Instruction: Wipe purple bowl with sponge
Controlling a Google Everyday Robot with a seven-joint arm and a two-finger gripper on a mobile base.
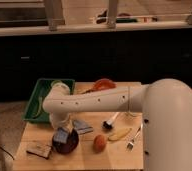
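I have the gripper [60, 130] hanging from the bent arm at the front left of the desk [84, 160], its jaws pinching the sponge [61, 136], which sits tilted over the left part of the purple bowl [69, 145]. Left of the bowl lies a brown block [39, 148], just behind it a flat grey-blue piece [82, 126], and to its right an orange fruit [99, 143]. The green tray [35, 102] and orange bowl [104, 84] stand at the back.

a single raised camera close behind the arm [99, 100] looks down over the table [116, 154], gripper [60, 131] at lower left.
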